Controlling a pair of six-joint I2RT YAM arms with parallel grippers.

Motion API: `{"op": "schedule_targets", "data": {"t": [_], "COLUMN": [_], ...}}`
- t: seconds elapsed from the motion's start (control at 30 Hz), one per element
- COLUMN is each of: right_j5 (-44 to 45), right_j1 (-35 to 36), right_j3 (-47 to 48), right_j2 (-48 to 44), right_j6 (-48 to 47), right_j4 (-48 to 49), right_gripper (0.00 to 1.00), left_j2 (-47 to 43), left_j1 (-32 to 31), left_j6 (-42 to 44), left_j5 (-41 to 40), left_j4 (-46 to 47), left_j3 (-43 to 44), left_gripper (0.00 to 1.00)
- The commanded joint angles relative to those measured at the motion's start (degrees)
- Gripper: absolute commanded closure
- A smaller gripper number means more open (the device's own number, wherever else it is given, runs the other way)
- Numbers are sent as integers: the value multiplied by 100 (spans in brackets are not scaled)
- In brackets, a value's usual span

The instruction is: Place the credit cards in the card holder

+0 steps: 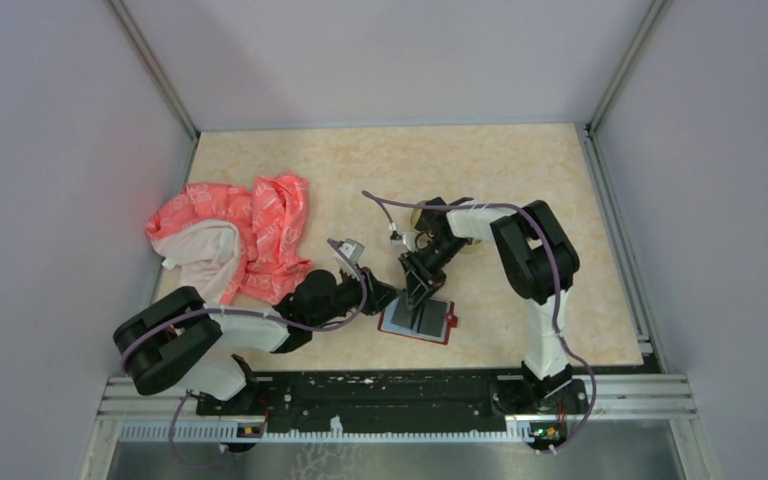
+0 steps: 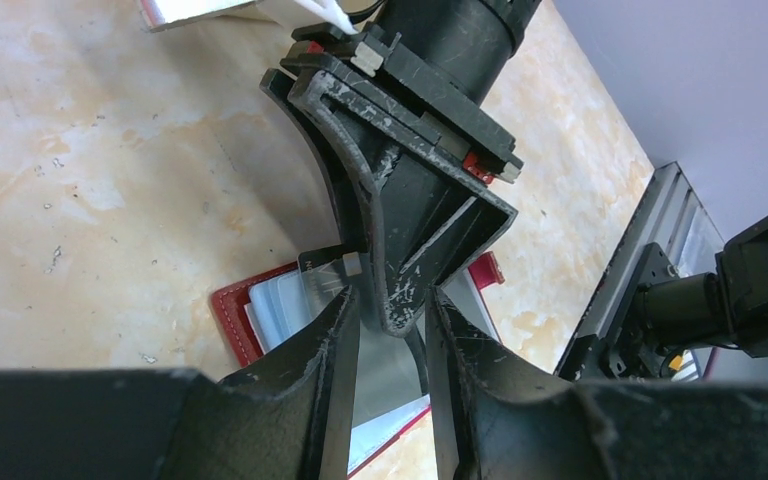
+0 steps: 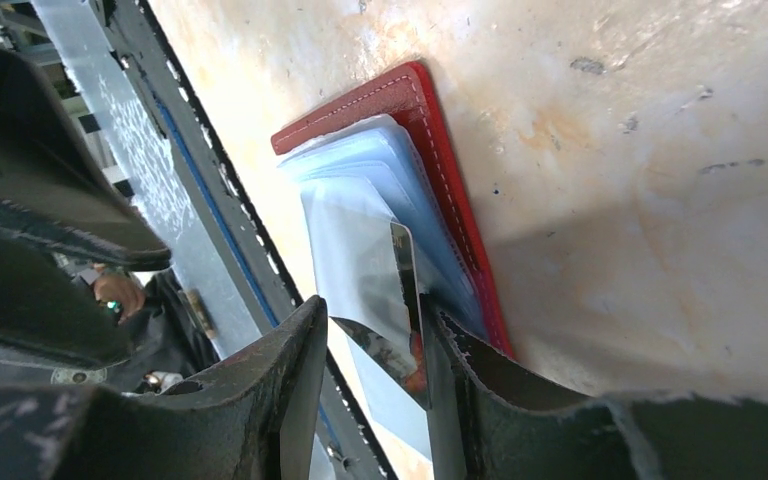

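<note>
Saw the red card holder (image 1: 444,336) lying open and flat on the counter (image 1: 520,190), near the front edge, between the two arms. Saw clear pale-blue pockets (image 3: 360,190) inside it, and white stitches along its red edge. Found both grippers low over it, very close together. Found the right gripper (image 3: 375,315) with its fingers apart and nothing held, and a dark, shiny card (image 3: 407,280) at the pockets by its fingertips. Could not tell if the card was inside a pocket or only touching one. Found the left gripper (image 2: 392,305) with its fingers apart and nothing held, just over the left part of the card holder. Saw one finger of the right gripper poking down beyond the left gripper's fingertips. Noticed a crumpled pink and white cloth (image 1: 235,235) on the left side of the counter, well apart from the card holder.
</note>
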Motion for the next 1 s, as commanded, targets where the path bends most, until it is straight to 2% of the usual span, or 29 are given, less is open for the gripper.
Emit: {"op": "schedule_targets", "data": {"t": [0.0, 0.6, 0.97], "right_j5": [678, 1545, 1949], "right_j1": [1, 159, 186], "right_j3": [97, 17, 13], "right_j2": [-306, -607, -805], "right_j6": [-166, -334, -428], "right_j4": [270, 514, 597], "right_gripper": [60, 60, 57], "left_j2": [-225, -352, -280], "left_j1": [24, 24, 24], "left_j6": [-66, -163, -371], "left_j5": [24, 108, -332], "left_j4": [132, -15, -981], "left_j3": [-61, -232, -231], "left_gripper": [64, 64, 66]}}
